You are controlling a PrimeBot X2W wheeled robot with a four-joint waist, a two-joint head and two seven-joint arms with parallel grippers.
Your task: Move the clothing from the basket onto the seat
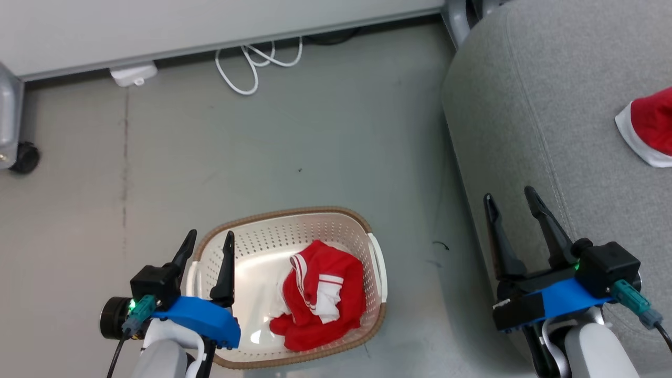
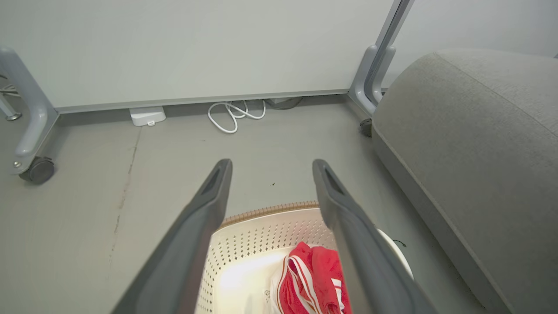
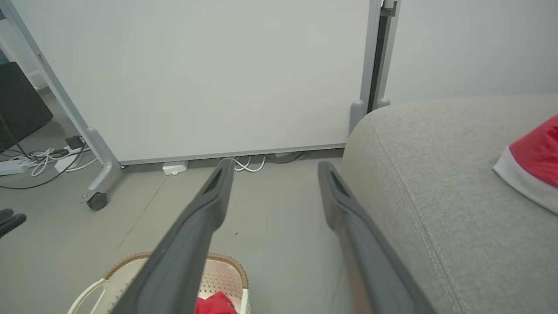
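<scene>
One red garment with white stripes lies crumpled in the right half of the cream perforated basket on the floor; the left wrist view shows it too, and its top peeks into the right wrist view. A second red garment with a white hem rests on the grey seat, also seen in the right wrist view. My left gripper hangs open over the basket's left rim, nothing between its fingers. My right gripper is open above the seat's left edge.
A white partition on grey legs with castors runs along the far side. A white cable and a small white box lie at its foot. Grey floor spreads between partition, basket and seat.
</scene>
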